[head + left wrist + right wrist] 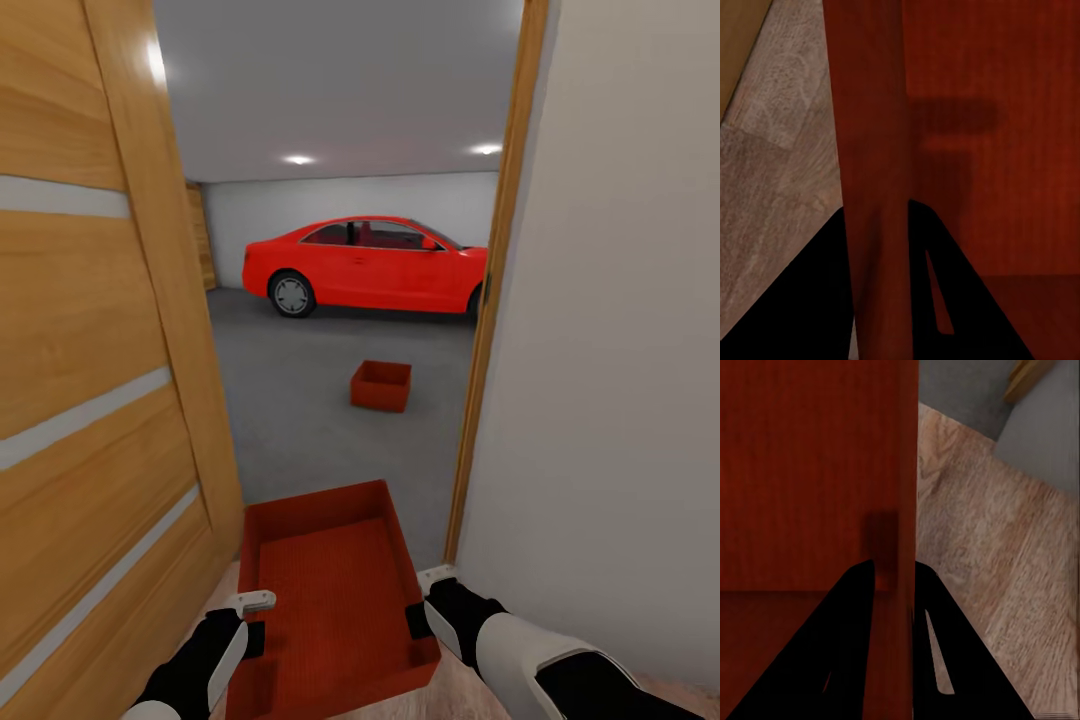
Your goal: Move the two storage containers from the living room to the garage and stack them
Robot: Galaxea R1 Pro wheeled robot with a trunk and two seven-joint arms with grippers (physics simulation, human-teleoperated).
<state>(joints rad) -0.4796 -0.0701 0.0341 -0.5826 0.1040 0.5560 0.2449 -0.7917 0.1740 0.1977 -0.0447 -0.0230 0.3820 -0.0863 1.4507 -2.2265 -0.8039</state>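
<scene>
I carry the long, shallow red-orange container [330, 590] in front of me, in the doorway to the garage. My left gripper [252, 622] is shut on its left wall [874, 187], one finger on each side. My right gripper [425, 605] is shut on its right wall [907, 510] the same way. The deeper, squarer container [381, 386] sits on the grey concrete garage floor [290, 400], beyond the doorway and in front of the red car [368, 265].
The open wooden door [90, 350] stands close on my left. A wooden door frame [495, 290] and white wall [620, 350] lie close on my right. Light wood planks [997, 555] are under the tray. Ceiling lights [298, 159] shine in the garage.
</scene>
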